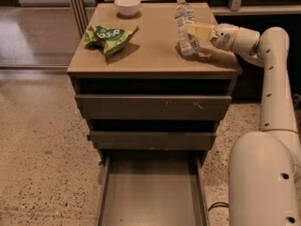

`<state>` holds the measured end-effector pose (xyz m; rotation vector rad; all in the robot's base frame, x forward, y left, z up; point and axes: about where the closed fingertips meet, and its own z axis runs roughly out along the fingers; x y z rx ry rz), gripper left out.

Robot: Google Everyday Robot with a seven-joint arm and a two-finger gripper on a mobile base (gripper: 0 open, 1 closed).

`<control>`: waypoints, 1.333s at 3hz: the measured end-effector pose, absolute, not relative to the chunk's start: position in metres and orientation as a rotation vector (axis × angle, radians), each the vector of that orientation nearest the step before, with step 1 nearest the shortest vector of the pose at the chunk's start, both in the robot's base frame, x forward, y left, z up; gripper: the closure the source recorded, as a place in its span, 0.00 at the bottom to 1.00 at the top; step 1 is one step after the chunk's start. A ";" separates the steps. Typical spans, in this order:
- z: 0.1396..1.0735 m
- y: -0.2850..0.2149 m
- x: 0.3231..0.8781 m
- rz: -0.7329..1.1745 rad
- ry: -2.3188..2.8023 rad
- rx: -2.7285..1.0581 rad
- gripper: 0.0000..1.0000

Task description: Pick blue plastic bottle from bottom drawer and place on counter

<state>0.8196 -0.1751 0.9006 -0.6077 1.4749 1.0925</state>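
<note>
One tool [192, 31] at blue plastic bottle [182, 16]

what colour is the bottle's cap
White, seen in the camera view; the gripper is at the blue plastic bottle standing on the counter.

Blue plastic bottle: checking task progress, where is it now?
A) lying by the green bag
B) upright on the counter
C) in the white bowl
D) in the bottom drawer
B: the blue plastic bottle stands upright on the counter, the gripper at its side.
</note>
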 end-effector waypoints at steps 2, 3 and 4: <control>0.901 -0.175 0.820 1.093 1.475 -0.608 0.35; 0.901 -0.175 0.820 1.093 1.475 -0.608 0.12; 0.901 -0.175 0.820 1.093 1.475 -0.608 0.00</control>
